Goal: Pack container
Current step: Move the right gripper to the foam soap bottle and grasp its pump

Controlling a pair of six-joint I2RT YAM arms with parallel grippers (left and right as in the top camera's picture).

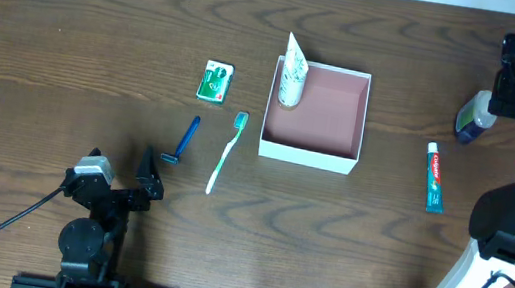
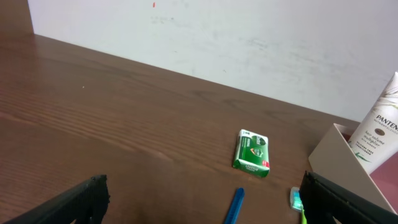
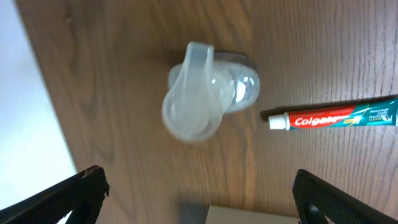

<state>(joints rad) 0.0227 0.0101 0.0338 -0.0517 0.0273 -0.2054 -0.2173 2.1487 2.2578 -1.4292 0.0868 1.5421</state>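
Note:
The container (image 1: 306,155) is a square shallow box with white walls and a pink-brown inside, at the table's middle. A white Pantene tube (image 1: 293,73) leans in its far left corner. A green soap box (image 1: 215,81), a blue razor (image 1: 182,141) and a green toothbrush (image 1: 226,150) lie to its left. A Colgate toothpaste (image 1: 435,176) and a blue bottle with a clear cap (image 1: 473,116) are to its right. My left gripper (image 1: 147,177) is open and empty near the front left. My right gripper (image 1: 511,77) is open and empty above the bottle (image 3: 208,90).
In the left wrist view, the soap box (image 2: 251,151), razor (image 2: 233,206), toothbrush head (image 2: 296,199) and the container's corner (image 2: 336,149) with the tube (image 2: 376,127) lie ahead. The right wrist view shows the toothpaste (image 3: 333,115) and a container edge (image 3: 249,216).

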